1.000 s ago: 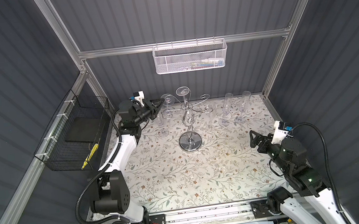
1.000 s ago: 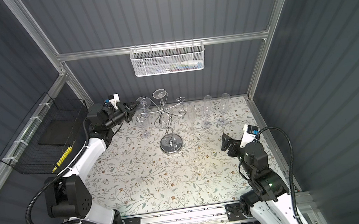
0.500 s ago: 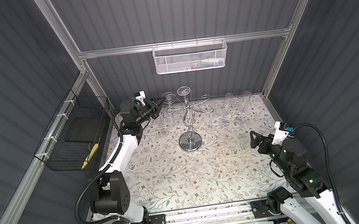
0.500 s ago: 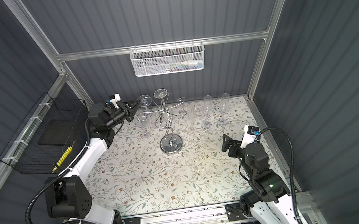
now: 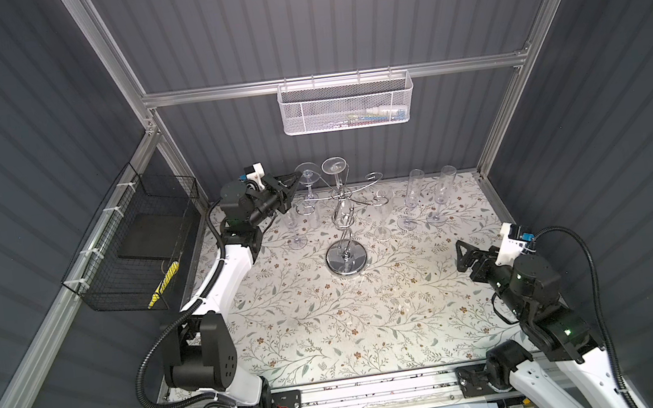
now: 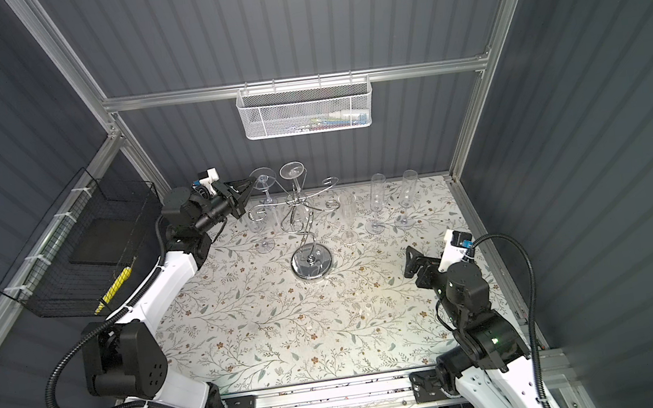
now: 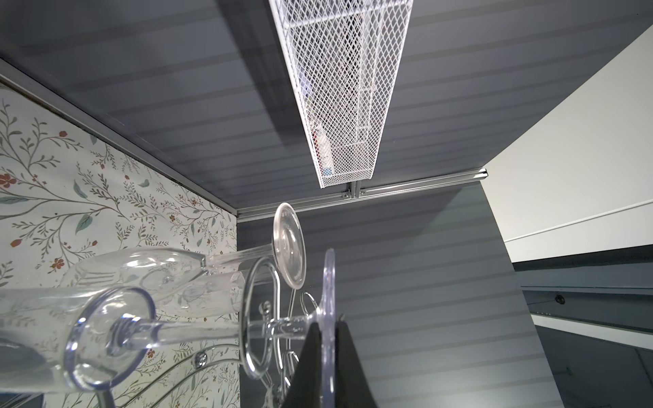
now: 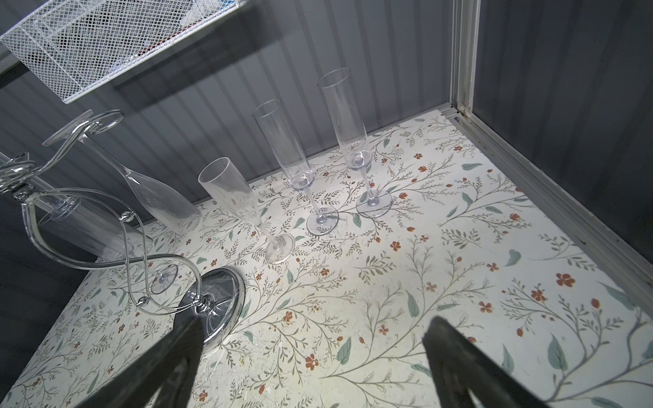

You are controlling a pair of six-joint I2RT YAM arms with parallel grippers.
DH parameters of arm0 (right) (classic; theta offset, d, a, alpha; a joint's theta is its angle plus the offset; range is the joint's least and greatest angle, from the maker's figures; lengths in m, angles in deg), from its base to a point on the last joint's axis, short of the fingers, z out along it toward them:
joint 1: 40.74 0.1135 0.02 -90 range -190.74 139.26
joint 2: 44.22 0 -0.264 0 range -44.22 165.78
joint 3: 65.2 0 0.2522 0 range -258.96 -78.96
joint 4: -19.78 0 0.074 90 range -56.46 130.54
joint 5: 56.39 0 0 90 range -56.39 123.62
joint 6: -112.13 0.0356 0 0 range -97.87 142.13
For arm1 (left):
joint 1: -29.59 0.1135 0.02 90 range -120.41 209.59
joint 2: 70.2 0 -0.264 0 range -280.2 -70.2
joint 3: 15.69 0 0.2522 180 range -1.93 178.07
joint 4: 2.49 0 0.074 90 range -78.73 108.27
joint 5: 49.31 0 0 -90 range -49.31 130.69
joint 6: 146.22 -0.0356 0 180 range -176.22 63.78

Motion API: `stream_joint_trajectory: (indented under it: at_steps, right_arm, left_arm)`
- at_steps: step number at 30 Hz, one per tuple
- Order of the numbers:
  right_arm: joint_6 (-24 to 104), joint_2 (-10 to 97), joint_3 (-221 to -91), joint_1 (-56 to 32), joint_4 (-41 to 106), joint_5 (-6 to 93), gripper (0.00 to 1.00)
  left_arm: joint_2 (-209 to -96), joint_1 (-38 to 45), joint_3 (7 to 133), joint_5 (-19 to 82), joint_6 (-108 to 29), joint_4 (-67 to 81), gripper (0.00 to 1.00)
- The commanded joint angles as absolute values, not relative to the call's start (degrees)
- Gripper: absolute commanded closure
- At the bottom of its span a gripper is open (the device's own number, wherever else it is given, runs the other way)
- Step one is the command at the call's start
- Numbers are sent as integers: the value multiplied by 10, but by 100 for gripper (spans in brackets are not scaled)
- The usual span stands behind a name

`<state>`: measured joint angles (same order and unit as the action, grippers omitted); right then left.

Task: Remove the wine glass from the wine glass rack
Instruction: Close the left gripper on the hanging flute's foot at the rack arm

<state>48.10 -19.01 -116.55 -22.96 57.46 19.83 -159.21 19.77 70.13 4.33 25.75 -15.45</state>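
Note:
The chrome wine glass rack (image 5: 346, 259) (image 6: 311, 264) stands at the back middle of the floral table. Two clear glasses hang upside down from its arms. My left gripper (image 5: 294, 177) (image 6: 249, 182) (image 7: 328, 335) is shut on the disc foot of the left hanging wine glass (image 5: 306, 172) (image 6: 264, 177) (image 7: 329, 282), whose stem still passes through the rack's hook (image 7: 254, 318). The other hanging glass (image 5: 333, 166) (image 7: 289, 247) is beside it. My right gripper (image 5: 461, 256) (image 6: 409, 262) (image 8: 314, 328) is open and holds nothing, low at the right, well apart from the rack (image 8: 215, 300).
Three flutes (image 5: 382, 211) (image 5: 414, 199) (image 5: 444, 191) stand upright right of the rack, and one flute (image 5: 296, 225) stands left of it under my left gripper. A white mesh basket (image 5: 347, 104) hangs on the back wall. A black wire basket (image 5: 133, 252) hangs on the left wall.
My left gripper, still shut on the glass's foot, has risen a little. The right arm has not moved.

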Motion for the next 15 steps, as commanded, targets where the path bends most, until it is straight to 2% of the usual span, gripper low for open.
stream_joint_trajectory:
  at_steps: [1, 15]
  right_arm:
    - [483, -195, -1165, -230, 580, 187, 1]
    - [484, -193, -1167, -231, 578, 187, 1]
  left_arm:
    - [-1592, 194, 727, 52, 258, -172, 100]
    - [-1630, 184, 776, 47, 266, -178, 100]
